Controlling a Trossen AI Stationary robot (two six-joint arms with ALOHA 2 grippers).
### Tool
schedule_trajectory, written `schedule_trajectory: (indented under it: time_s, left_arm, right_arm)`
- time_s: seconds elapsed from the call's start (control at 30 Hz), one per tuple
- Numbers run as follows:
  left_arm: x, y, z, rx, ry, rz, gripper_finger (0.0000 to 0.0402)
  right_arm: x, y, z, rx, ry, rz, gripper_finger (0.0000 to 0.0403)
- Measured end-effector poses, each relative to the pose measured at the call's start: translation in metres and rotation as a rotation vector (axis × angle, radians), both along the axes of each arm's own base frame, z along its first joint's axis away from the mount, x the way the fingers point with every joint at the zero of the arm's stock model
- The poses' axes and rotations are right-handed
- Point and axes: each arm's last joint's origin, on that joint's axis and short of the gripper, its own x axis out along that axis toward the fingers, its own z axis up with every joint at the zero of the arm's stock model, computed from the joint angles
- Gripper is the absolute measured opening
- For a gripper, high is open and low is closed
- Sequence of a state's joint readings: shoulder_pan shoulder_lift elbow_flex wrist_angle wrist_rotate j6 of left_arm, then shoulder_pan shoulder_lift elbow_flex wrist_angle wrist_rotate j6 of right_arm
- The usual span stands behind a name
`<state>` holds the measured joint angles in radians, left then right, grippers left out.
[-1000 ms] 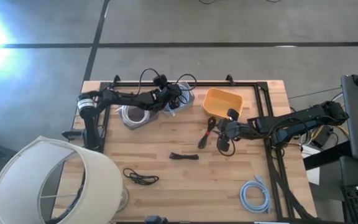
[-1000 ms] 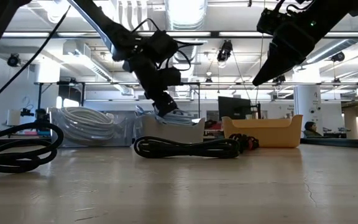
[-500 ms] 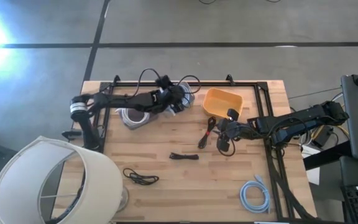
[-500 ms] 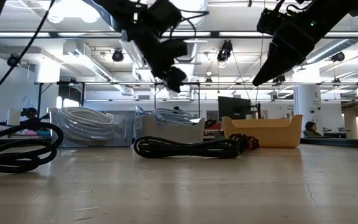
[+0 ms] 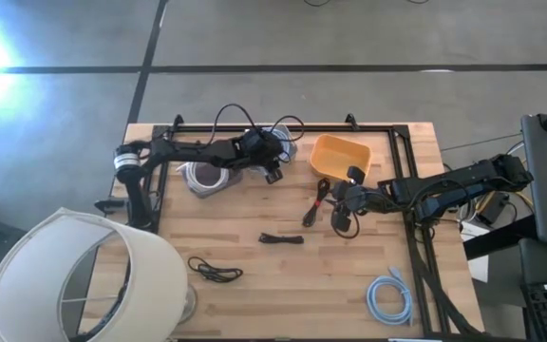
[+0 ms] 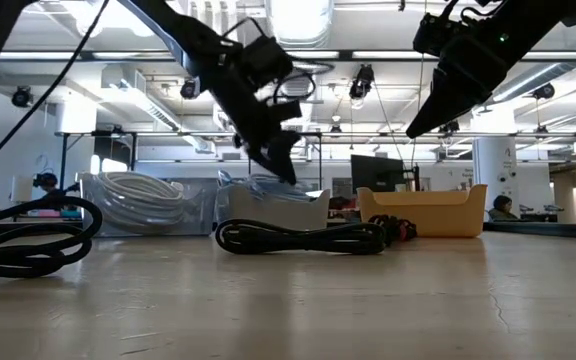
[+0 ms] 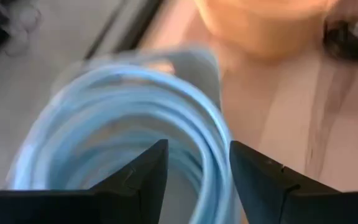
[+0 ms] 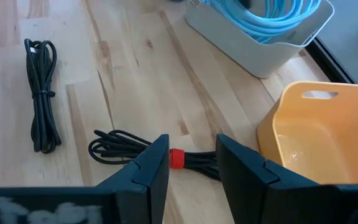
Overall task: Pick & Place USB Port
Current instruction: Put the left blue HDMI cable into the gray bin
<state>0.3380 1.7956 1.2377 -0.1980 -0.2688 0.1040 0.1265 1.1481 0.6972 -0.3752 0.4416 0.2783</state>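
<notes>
Since a second earlier, my left gripper (image 5: 272, 171) had moved sideways above the white bin (image 6: 273, 208) and turned, to hang just above its rim. The coiled blue cable (image 7: 166, 124) lay in that bin, at the upper middle of the high view. It sat beyond my left fingertips rather than between them. My left jaws stood apart with nothing in them, and in the left wrist view the blurred coil filled the gap past them.

Just right of the white bin in the high view stood the yellow bin (image 5: 340, 155). Below it and slightly to the left, on the wooden table (image 5: 254, 294), lay a black cable (image 5: 316, 201) bound with a red band (image 8: 176, 158).

My right gripper (image 5: 342, 204) hung over the table just right of that black cable, below the yellow bin and well apart from the blue cable. Its jaws were parted too and held nothing. In the low view it was high off the tabletop. A smaller black bundle (image 5: 281, 238) lay lower, near the middle of the table.
</notes>
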Motion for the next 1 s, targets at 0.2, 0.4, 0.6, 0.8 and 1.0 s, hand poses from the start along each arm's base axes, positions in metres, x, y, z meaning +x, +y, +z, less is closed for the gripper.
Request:
schedule_trajectory:
  time_s: [0.2,0.4,0.6,0.8,1.0]
  left_arm:
    - [0.001,0.004,-0.012,-0.004,0.044,0.011,0.017]
    - [-0.002,0.005,-0.017,-0.023,0.081,0.022,0.0169]
    - [0.002,0.003,-0.011,-0.02,0.068,0.015,0.0169]
    - [0.008,-0.001,-0.001,-0.004,0.038,-0.006,0.0169]
    - [0.006,-0.004,-0.009,-0.044,0.051,-0.041,0.0169]
  right_arm:
    - [0.0,0.0,0.0,-0.001,0.0,0.001,0.0125]
    - [0.0,0.0,0.0,-0.001,0.0,0.001,0.0125]
    - [0.0,0.0,0.0,-0.001,0.0,0.001,0.0125]
    - [0.0,0.0,0.0,-0.001,0.001,0.001,0.0125]
    - [0.0,0.0,0.0,-0.001,0.001,0.001,0.0125]
